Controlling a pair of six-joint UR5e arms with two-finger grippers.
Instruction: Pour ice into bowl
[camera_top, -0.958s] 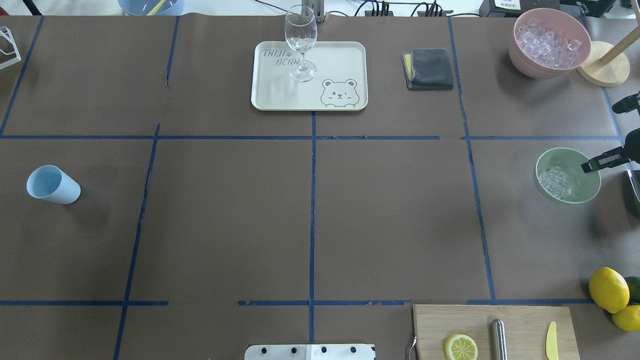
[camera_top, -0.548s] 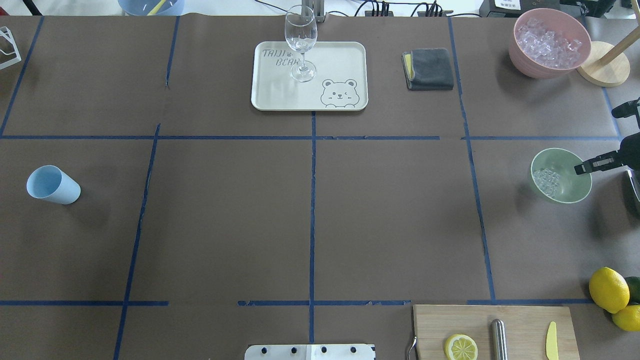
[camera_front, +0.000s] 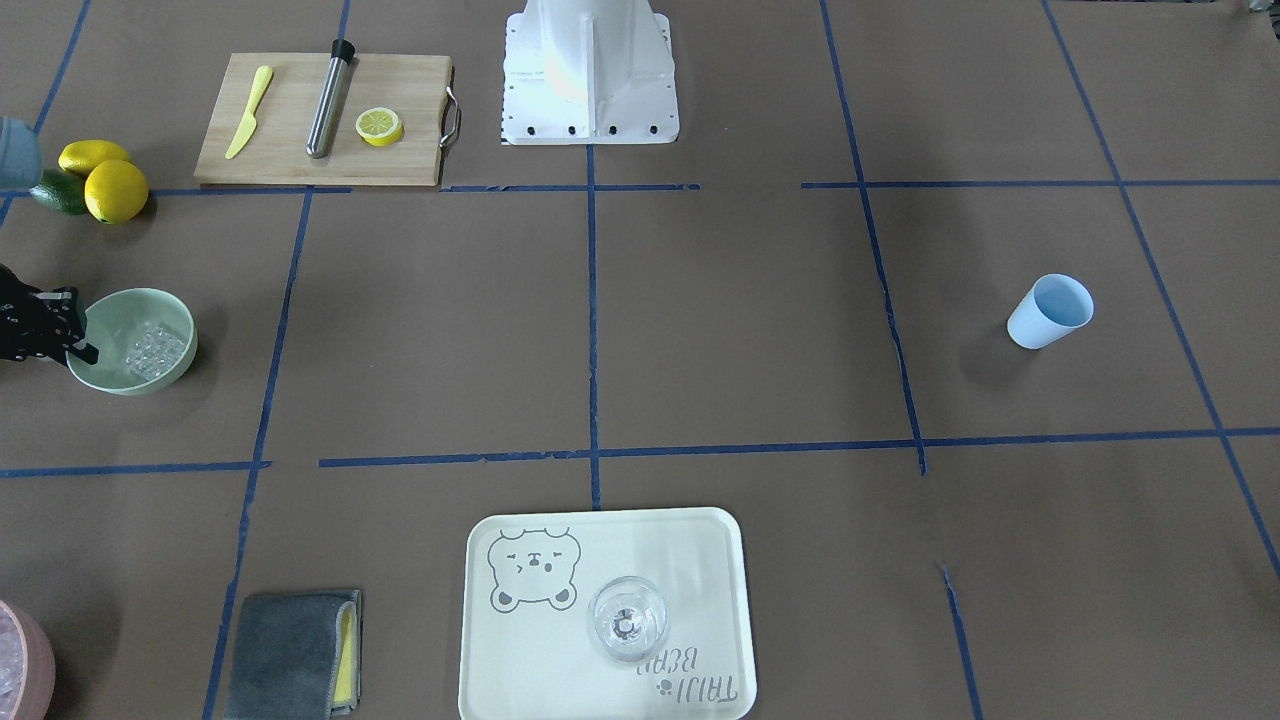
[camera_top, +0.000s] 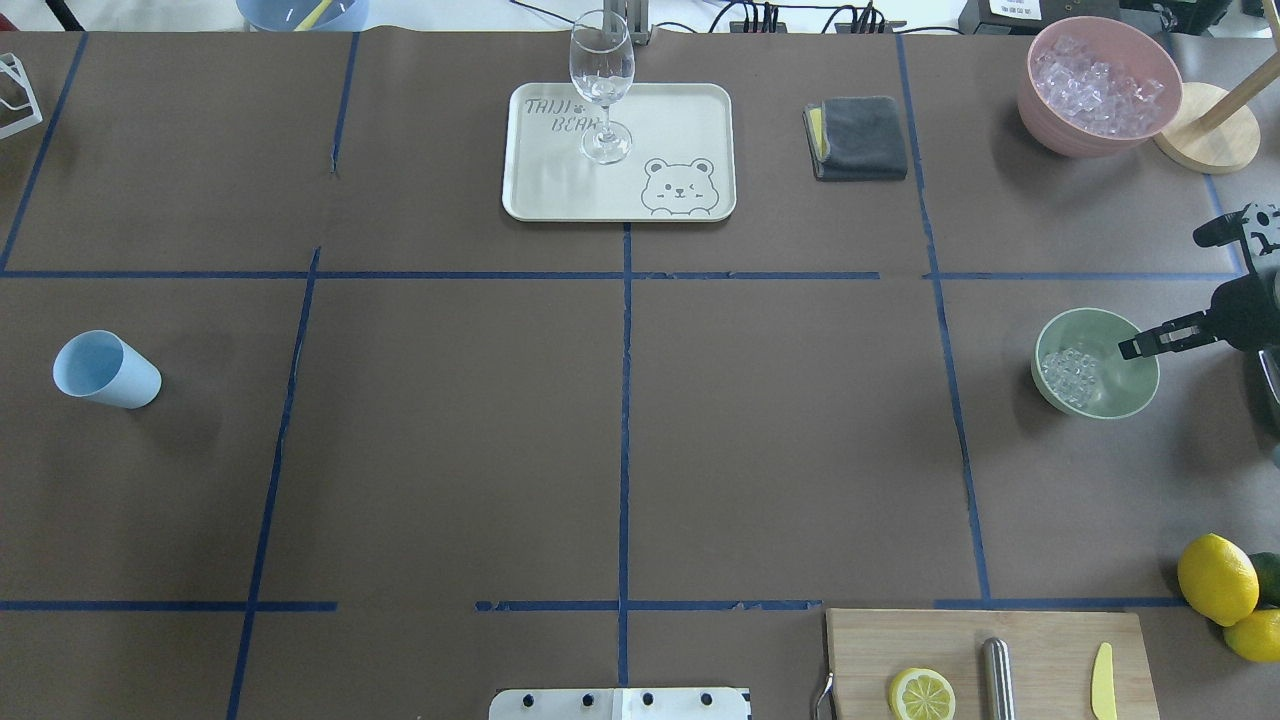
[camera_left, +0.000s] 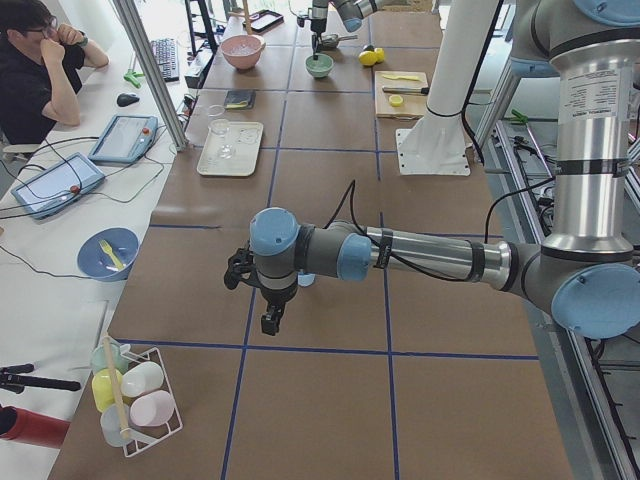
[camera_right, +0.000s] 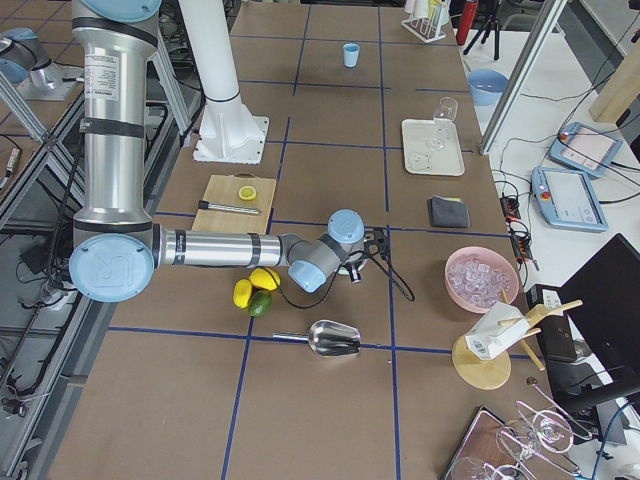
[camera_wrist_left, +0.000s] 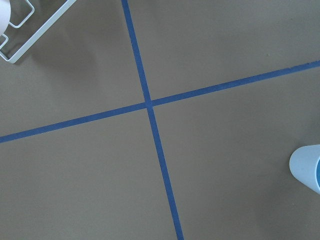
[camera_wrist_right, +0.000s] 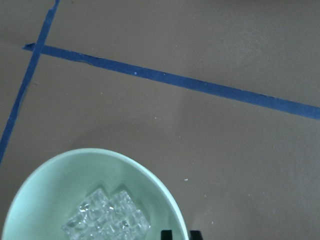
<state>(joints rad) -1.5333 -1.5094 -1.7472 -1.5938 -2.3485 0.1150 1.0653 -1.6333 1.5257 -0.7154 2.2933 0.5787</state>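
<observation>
The pale mint-green bowl (camera_top: 1110, 395) stands at the table's right side with a small heap of clear ice (camera_top: 1068, 372) inside it. My right gripper (camera_top: 1130, 349) comes in from the right edge and is starting to open at the bowl's rim nearest that edge. In the right wrist view the fingertips (camera_wrist_right: 166, 234) straddle the rim of the bowl (camera_wrist_right: 60, 175) beside the ice (camera_wrist_right: 107, 220). The front-facing view shows the bowl (camera_front: 110, 315) and right gripper (camera_front: 80, 350) at far left. A light blue cup (camera_top: 105, 370) stands far left. My left gripper (camera_left: 268, 318) hangs near it; I cannot tell its state.
A pink container (camera_top: 1040, 100) of crushed ice sits at the back right beside a wooden stand (camera_top: 1205, 130). A tray (camera_top: 680, 120) holds a wine glass (camera_top: 602, 85). A grey cloth (camera_top: 857, 137), cutting board (camera_top: 1040, 640), lemons (camera_top: 1218, 578) and metal scoop (camera_right: 335, 340) lie around.
My right gripper has moved left, toward the table's middle, and the bowl with its ice has moved along with it. The cup has stayed put.
</observation>
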